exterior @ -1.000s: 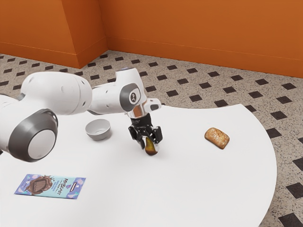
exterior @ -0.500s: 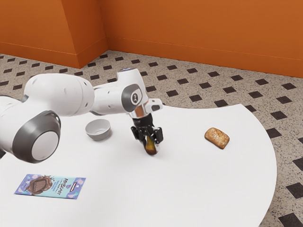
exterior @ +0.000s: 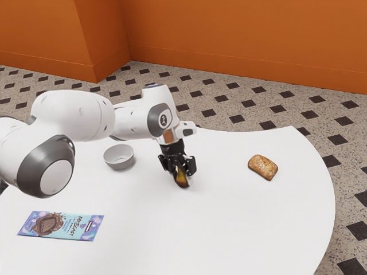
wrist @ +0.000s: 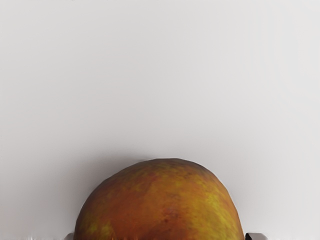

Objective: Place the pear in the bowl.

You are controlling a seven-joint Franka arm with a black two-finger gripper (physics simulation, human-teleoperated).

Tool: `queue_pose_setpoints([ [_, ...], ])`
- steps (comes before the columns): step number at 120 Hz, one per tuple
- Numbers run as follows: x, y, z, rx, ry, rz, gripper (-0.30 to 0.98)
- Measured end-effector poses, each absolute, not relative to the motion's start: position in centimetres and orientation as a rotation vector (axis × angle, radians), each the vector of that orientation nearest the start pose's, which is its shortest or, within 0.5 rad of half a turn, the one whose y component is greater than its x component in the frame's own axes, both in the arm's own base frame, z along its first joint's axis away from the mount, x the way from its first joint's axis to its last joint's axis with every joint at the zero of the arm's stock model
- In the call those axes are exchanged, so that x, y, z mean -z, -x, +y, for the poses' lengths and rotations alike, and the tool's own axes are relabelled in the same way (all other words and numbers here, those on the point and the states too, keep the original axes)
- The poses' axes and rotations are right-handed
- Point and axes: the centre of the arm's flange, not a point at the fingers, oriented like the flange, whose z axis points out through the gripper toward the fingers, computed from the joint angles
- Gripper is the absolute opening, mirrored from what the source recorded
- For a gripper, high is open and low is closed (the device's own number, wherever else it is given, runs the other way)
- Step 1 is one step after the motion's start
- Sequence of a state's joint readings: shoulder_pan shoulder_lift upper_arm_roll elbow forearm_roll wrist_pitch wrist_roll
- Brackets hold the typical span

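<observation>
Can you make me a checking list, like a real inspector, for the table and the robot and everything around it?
Surface: white table with a curved edge.
Job's things: pear between the gripper's fingers, not in the bowl; whether it touches the table, I can't tell. Grey bowl upright, nothing seen inside.
Clutter: MrBeast chocolate bar lying flat; bread roll away from the bowl and the pear, towards the exterior view's right.
Gripper: black gripper pointing down, shut on the pear from two sides.
Cables: nothing seen.
Surroundings: orange walls; speckled floor with dark diamond shapes.
</observation>
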State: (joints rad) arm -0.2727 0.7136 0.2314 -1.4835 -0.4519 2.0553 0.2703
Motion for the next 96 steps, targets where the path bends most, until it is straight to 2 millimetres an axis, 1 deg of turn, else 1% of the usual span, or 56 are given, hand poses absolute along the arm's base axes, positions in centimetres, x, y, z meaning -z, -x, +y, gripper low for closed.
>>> queue_pose_setpoints([
  [18, -25.8, -70.1, -7.6, -0.141, 3.372, 0.211, 0.32],
  [41, -26.1, -70.2, -7.2, -0.135, 3.369, 0.205, 0.24],
  [53, -27.5, -70.4, -6.3, -0.099, 3.362, 0.187, 0.17],
  [65, -29.8, -70.6, -4.4, -0.048, 3.349, 0.147, 0.09],
  [71, -31.2, -70.7, -3.0, -0.015, 3.338, 0.114, 0.05],
  [84, -33.9, -70.8, 0.9, 0.051, 3.302, 0.020, -0.04],
  [96, -35.3, -70.6, 4.4, 0.081, 3.261, -0.070, -0.10],
])
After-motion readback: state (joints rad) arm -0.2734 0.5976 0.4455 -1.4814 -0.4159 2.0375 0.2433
